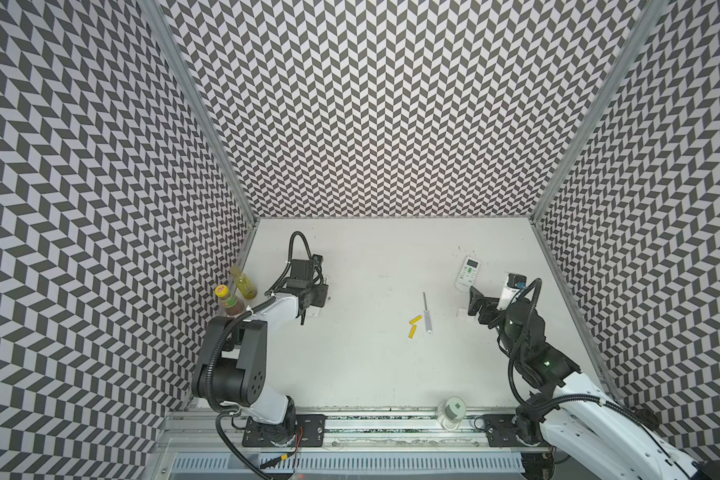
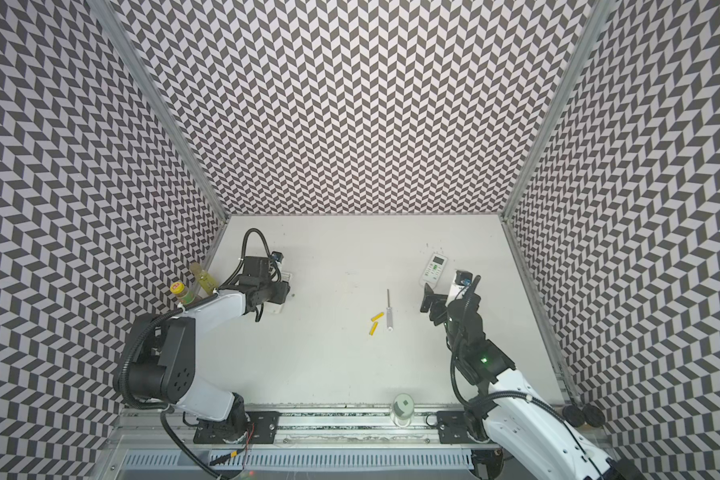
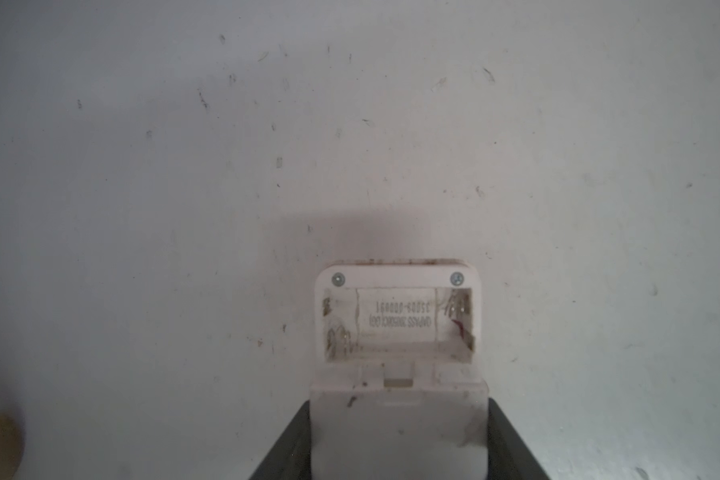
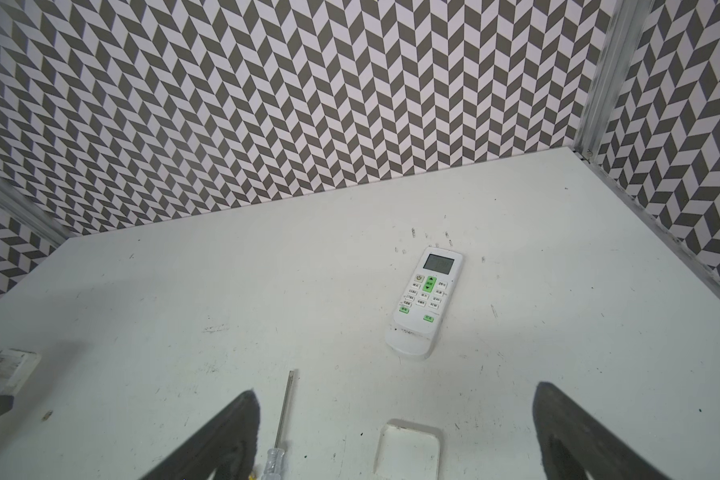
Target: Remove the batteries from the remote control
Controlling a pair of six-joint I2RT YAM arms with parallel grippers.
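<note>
My left gripper (image 3: 398, 403) is shut on the sides of a white remote control (image 3: 398, 436). The remote's back faces the camera, and its open battery compartment (image 3: 398, 320) has no cells in it. In both top views this gripper (image 1: 314, 305) is at the left of the table. Two yellow batteries (image 1: 415, 320) (image 1: 412, 331) lie loose mid-table, also seen as batteries (image 2: 377, 316) next to a screwdriver (image 1: 426, 313). My right gripper (image 4: 395, 390) hangs open and holds nothing, above a loose white battery cover (image 4: 408, 451). A second white remote (image 4: 427, 303) lies face up beyond it.
Two bottles (image 1: 242, 282) (image 1: 227, 299) stand against the left wall behind my left arm. A clear jar (image 1: 452, 411) sits at the table's front edge. The screwdriver (image 4: 281, 419) lies just inside my right gripper's left finger. Patterned walls close in three sides.
</note>
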